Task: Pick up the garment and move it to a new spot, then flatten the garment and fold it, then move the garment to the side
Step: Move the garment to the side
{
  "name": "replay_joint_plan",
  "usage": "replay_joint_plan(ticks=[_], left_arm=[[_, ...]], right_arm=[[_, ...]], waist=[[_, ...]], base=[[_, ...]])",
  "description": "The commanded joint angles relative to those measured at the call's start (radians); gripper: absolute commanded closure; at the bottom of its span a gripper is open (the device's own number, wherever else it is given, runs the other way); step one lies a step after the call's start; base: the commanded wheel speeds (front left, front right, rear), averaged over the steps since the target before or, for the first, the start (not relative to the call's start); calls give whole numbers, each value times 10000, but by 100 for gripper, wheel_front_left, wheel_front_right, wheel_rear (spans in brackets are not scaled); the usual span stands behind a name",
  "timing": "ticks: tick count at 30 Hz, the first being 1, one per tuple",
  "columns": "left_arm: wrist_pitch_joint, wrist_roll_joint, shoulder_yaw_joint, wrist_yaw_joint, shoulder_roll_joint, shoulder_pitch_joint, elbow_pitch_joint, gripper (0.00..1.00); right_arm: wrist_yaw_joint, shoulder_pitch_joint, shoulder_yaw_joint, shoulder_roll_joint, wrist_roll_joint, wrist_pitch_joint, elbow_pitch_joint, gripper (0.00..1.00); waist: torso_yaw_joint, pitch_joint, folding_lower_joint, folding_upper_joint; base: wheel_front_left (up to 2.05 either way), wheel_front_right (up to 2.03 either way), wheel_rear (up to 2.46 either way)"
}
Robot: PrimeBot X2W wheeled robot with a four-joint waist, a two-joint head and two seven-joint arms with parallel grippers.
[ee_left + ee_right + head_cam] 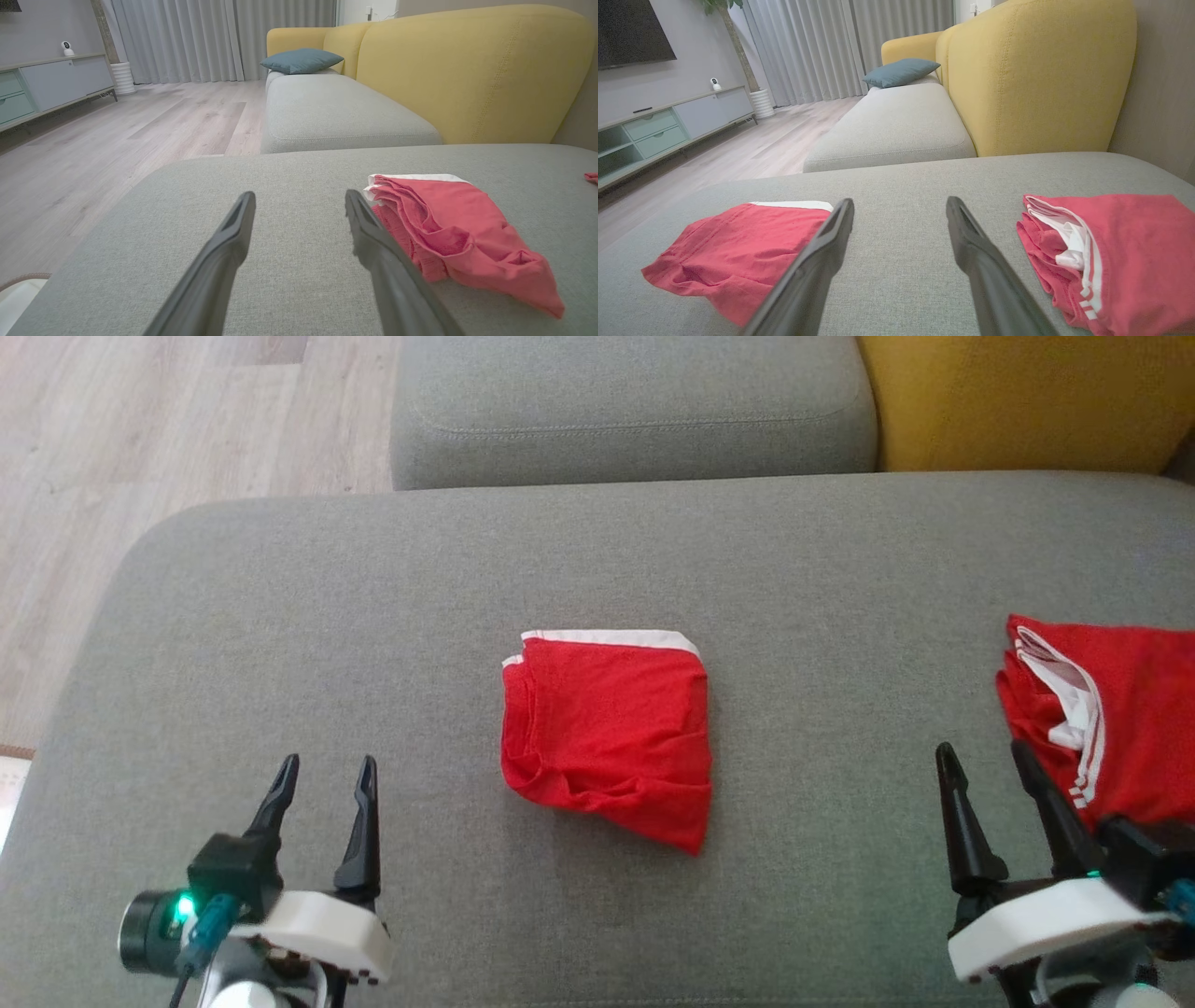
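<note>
A folded red garment (pixel 609 731) with a white band along its far edge lies in the middle of the grey cushion (pixel 373 616). It also shows as the garment (pixel 455 228) right of my left fingers and as the garment (pixel 733 254) left of my right fingers. My left gripper (pixel 325 775) hovers open at the lower left, apart from the cloth, with nothing between its fingers. At the lower right my right gripper (pixel 988 758) is open too, empty, between the two red pieces.
A second folded red garment (pixel 1111 714) with white stripes lies at the cushion's right edge, seen as the striped garment (pixel 1106 254) beside my right fingers. Beyond are another grey seat (pixel 635 406), a yellow backrest (pixel 1018 397) and wooden floor (pixel 177 439) to the left.
</note>
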State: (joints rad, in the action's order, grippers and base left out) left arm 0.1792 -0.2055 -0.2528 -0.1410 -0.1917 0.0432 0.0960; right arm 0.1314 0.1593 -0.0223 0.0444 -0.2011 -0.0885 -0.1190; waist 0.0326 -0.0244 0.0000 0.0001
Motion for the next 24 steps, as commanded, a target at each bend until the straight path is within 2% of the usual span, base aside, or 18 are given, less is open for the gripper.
replay_joint_plan(ticks=[1, 6, 11, 24], left_arm=[[141, -77, 327, -66, -230, -410, -320, 0], [199, -36, 273, -85, -214, -627, -381, 0], [367, -11, 164, -110, -33, -1045, -456, 0], [772, 169, -256, 183, 394, -2169, -249, 0]], right_arm=[[-7, -159, 166, 59, -31, -40, -406, 0], [-7, -359, 237, 59, 155, -215, -118, 0], [-7, -1076, 598, 59, 138, -220, 984, 0], [-7, -4191, 1859, 59, -973, 167, 5726, 0]], waist=[[27, 35, 0, -1], [161, 209, 0, -1], [613, 591, 0, -1], [2112, 1459, 0, -1]], base=[[0, 0, 0], [0, 0, 0], [0, 0, 0], [0, 0, 0]])
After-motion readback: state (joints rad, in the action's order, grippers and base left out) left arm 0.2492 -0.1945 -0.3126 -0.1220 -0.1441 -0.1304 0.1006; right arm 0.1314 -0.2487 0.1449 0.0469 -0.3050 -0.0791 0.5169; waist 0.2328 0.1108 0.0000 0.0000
